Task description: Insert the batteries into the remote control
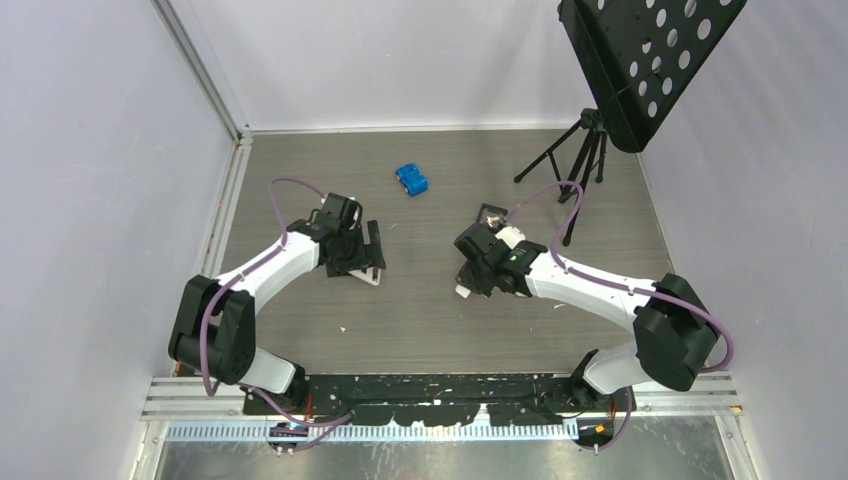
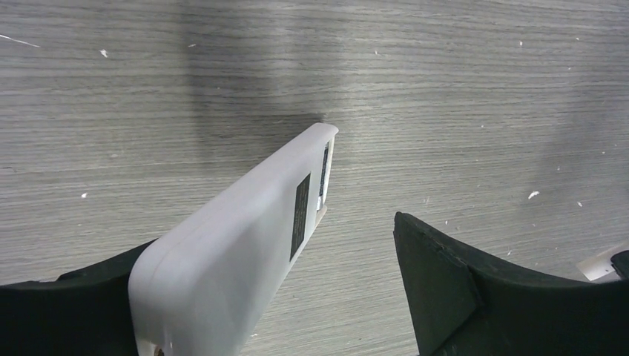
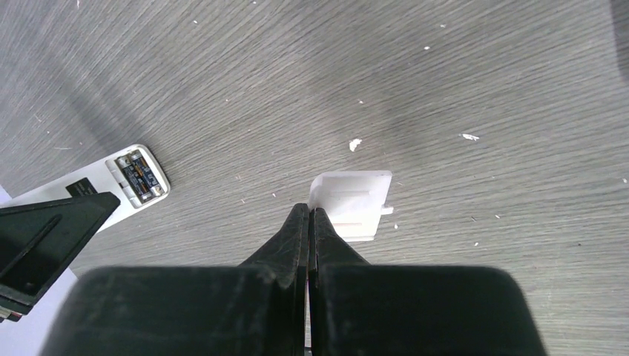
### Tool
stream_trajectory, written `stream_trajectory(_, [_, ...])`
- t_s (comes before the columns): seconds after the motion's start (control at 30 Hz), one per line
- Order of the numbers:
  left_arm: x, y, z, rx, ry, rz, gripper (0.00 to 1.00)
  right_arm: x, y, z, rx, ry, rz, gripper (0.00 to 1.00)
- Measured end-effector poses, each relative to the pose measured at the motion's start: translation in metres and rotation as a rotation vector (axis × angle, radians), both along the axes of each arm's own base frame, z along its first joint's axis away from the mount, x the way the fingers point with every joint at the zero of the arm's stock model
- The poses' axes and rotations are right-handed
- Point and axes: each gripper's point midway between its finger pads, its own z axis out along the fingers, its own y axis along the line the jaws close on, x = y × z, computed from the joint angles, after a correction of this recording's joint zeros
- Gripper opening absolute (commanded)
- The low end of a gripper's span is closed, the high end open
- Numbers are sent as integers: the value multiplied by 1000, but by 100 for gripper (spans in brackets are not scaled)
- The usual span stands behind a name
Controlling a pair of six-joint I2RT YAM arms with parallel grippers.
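The white remote control (image 2: 245,230) stands on edge between the fingers of my left gripper (image 2: 285,248). It leans on the left finger, and a wide gap separates it from the right finger (image 2: 438,274), so the gripper is open. In the right wrist view the remote control's end (image 3: 137,174) shows an open slot holding small dark parts with metallic ends, apparently the batteries. My right gripper (image 3: 308,211) is shut, its tips holding the near left edge of a small white cover (image 3: 356,200) above the table. From above, the left gripper (image 1: 360,255) and right gripper (image 1: 470,275) face each other.
A blue toy car (image 1: 411,180) lies at the back of the grey wood-grain table (image 1: 420,330). A black tripod (image 1: 575,160) with a perforated black plate (image 1: 650,50) stands at the back right. Walls close in the left, back and right sides.
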Motion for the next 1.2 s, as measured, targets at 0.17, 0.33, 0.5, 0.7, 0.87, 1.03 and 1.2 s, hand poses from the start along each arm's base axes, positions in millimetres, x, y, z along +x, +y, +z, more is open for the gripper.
stream_trajectory(0.17, [1,4,0,54,3,-18,92,3,3,2,6,-17,14,0])
stream_trajectory(0.33, [-1,13,-5,149,20,-32,100,5,6,5,16,-32,28,0])
stream_trajectory(0.5, [-7,8,-5,126,38,-73,100,5,11,6,31,-37,49,0])
stream_trajectory(0.7, [-13,-17,19,-27,14,-139,91,9,20,12,60,-65,90,1])
stream_trajectory(0.87, [-9,-42,40,-173,-23,-193,67,11,24,13,68,-89,116,0])
stream_trajectory(1.03, [-6,-56,38,-252,-18,-213,59,13,26,15,73,-104,128,0])
stream_trajectory(1.2, [-6,-52,15,-217,34,-195,61,13,25,13,70,-107,134,0])
